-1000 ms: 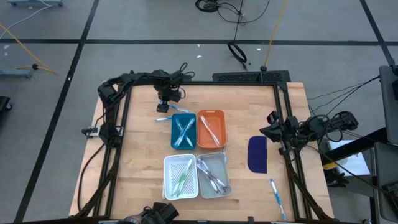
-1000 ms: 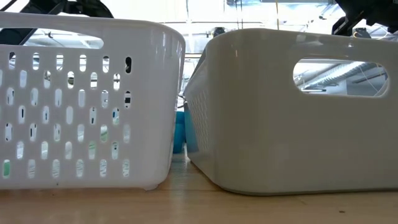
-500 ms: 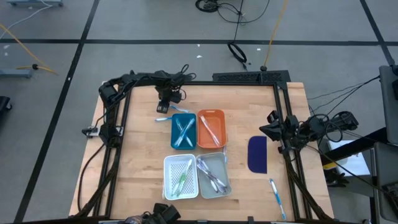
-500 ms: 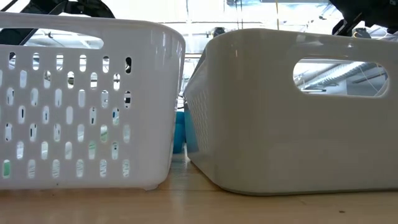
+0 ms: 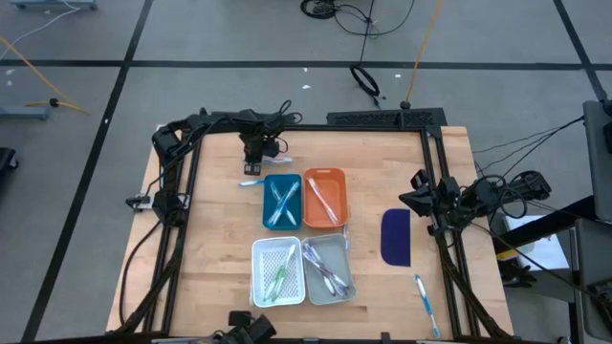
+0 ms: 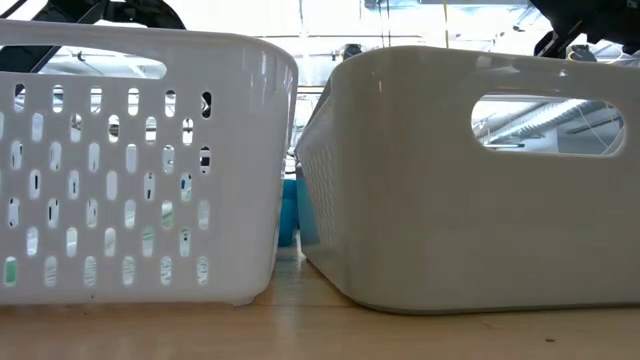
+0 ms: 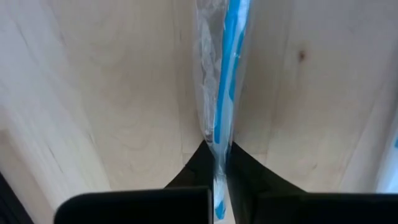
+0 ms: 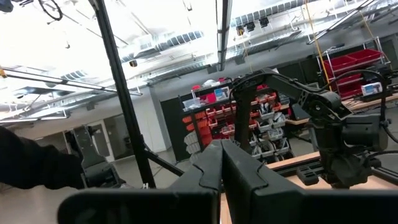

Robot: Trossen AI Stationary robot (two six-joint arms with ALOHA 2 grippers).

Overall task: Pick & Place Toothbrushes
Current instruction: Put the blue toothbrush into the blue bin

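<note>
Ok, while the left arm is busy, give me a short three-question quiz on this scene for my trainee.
1. True or false: the left gripper is shut on a blue toothbrush in a clear wrapper.
2. Which tray lies beside the orange tray at the far side of the group? A) white tray B) blue tray C) grey tray
3. Fill in: a loose toothbrush lies on the table nearer the front edge than the dark blue ____.

Key: 1 true; 2 B, the blue tray; 3 pad. The right gripper waits shut at the table's right edge, holding nothing.
</note>
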